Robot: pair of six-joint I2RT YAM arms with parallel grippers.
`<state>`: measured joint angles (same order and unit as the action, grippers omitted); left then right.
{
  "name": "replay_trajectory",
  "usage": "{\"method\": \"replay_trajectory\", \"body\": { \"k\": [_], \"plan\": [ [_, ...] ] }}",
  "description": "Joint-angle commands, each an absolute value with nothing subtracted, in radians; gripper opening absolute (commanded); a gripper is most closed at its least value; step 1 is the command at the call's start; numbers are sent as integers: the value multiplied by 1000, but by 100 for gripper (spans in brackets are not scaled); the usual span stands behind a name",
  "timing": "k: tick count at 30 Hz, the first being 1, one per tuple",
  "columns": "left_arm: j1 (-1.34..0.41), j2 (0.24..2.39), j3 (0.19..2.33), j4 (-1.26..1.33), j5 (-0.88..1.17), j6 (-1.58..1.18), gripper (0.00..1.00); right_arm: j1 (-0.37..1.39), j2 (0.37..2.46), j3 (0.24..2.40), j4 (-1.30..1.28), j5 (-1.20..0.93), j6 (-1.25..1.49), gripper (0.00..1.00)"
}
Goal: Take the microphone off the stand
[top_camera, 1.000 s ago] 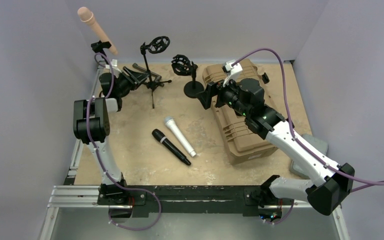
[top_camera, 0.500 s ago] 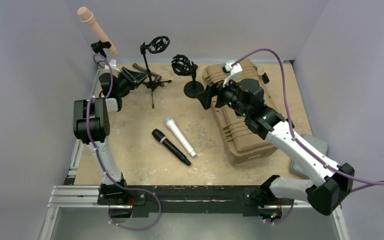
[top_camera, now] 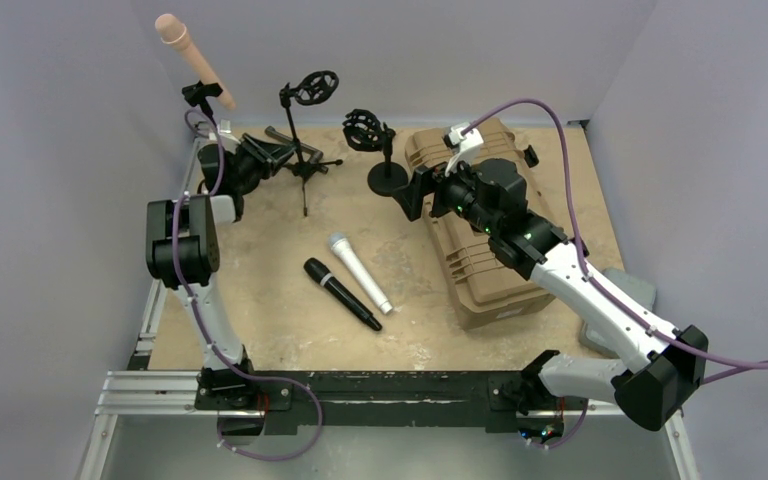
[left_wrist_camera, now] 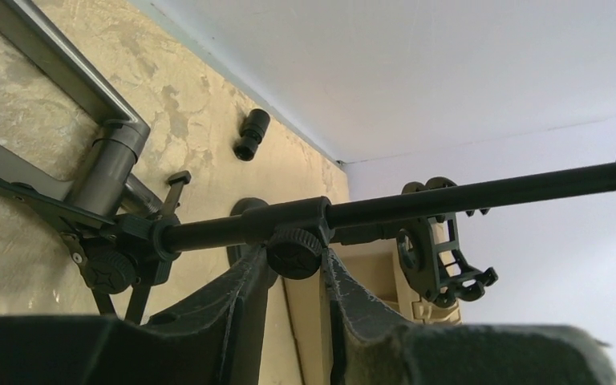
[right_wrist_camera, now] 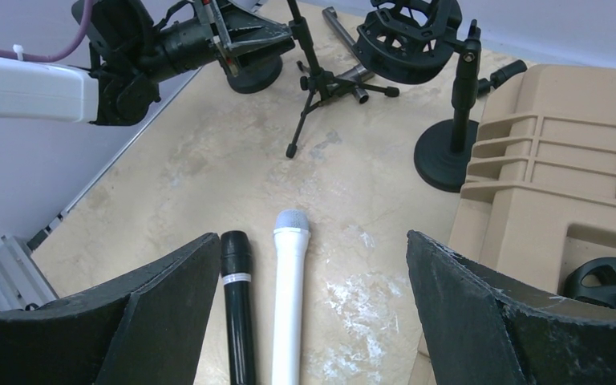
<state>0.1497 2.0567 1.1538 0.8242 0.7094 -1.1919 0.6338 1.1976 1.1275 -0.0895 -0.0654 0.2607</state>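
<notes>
A peach microphone (top_camera: pixel 193 60) sits tilted in a black clip on a stand (top_camera: pixel 200 95) at the far left corner, high above the table. My left gripper (top_camera: pixel 282 152) is below it and to its right, at the black tripod stand (top_camera: pixel 303 160). In the left wrist view the left gripper (left_wrist_camera: pixel 295 258) is shut on the round knob (left_wrist_camera: pixel 293 252) of that tripod stand's pole (left_wrist_camera: pixel 465 192). My right gripper (right_wrist_camera: pixel 311 241) hangs open over the table with nothing between its fingers. It shows in the top view at the left edge of the tan case (top_camera: pixel 415 190).
A black microphone (right_wrist_camera: pixel 238 313) and a white microphone (right_wrist_camera: pixel 290 297) lie side by side on the table below the right gripper. A round-base stand with an empty shock mount (top_camera: pixel 368 130) stands mid-back. The tan case (top_camera: pixel 485 270) fills the right side.
The left gripper's fingers have drawn in onto the tripod stand's knob. Both arms otherwise stay where they were.
</notes>
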Motion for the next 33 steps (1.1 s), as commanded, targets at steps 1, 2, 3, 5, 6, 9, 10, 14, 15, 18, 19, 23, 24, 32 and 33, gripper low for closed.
{"method": "replay_trajectory", "body": {
  "k": [1, 2, 3, 5, 6, 9, 10, 14, 15, 18, 19, 23, 24, 32, 33],
  "plan": [
    [156, 1991, 1197, 732, 651, -1277, 0, 631, 1173, 1126, -58, -54, 250, 84],
    [156, 1982, 1195, 703, 641, -1301, 0, 631, 1171, 1126, -58, -53, 249, 84],
    [155, 1974, 1195, 662, 631, -1333, 0, 631, 1169, 1126, -58, -50, 249, 84],
    [156, 1965, 1195, 590, 620, -1401, 0, 631, 1166, 1124, -57, -49, 249, 84],
    [156, 1959, 1197, 547, 615, -1441, 0, 631, 1166, 1124, -56, -49, 249, 84],
    [156, 1943, 1205, 421, 597, -1528, 0, 631, 1170, 1126, -55, -54, 248, 84],
    [158, 1938, 1208, 390, 590, -1556, 0, 632, 1172, 1126, -55, -56, 250, 84],
    [157, 1924, 1241, 279, 582, -1687, 0, 631, 1171, 1124, -57, -57, 249, 84],
    [158, 1923, 1240, 266, 580, -1731, 0, 631, 1169, 1124, -58, -56, 250, 84],
    [157, 1928, 1225, 266, 598, -1875, 0, 631, 1166, 1123, -57, -54, 249, 84],
    [157, 1926, 1214, 257, 597, -1919, 0, 631, 1166, 1123, -58, -54, 249, 84],
    [157, 1912, 1181, 234, 582, -2014, 0, 631, 1169, 1122, -55, -57, 249, 84],
    [156, 1906, 1175, 234, 577, -2026, 0, 631, 1171, 1123, -55, -58, 250, 84],
    [158, 1940, 1223, 422, 590, -1960, 35, 631, 1177, 1117, -52, -58, 250, 84],
    [158, 1938, 1239, 406, 597, -1902, 47, 631, 1176, 1116, -52, -57, 249, 84]
  ]
}}
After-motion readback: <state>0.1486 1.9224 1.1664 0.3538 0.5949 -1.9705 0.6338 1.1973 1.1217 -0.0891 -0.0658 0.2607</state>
